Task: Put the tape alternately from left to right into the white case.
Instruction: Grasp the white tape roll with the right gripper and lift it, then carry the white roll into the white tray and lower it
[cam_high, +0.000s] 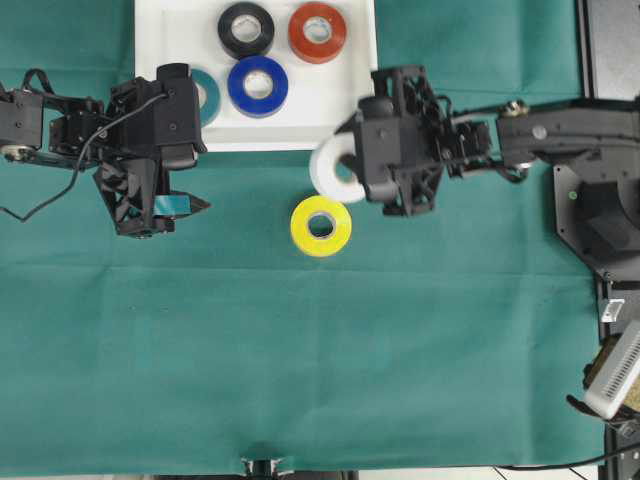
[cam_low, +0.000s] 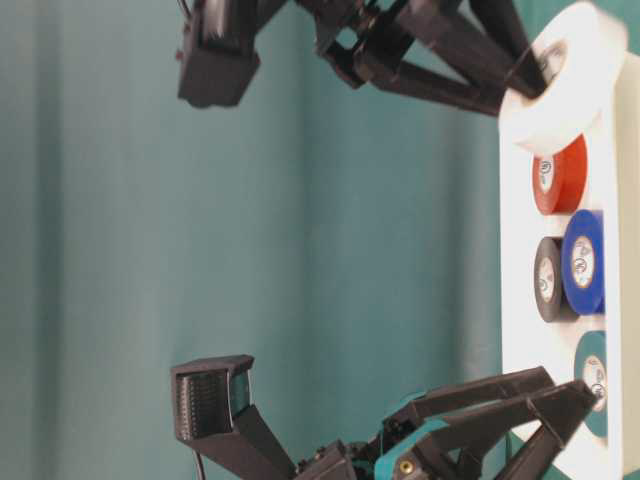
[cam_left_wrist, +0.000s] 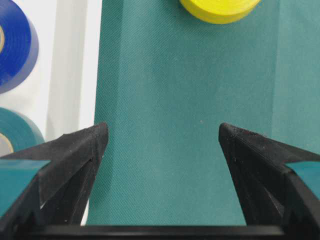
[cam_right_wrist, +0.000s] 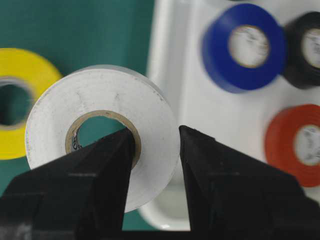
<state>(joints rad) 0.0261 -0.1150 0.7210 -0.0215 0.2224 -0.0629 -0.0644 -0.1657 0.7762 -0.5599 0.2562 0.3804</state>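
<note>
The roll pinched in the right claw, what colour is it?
White roll, best seen in the right wrist view.
</note>
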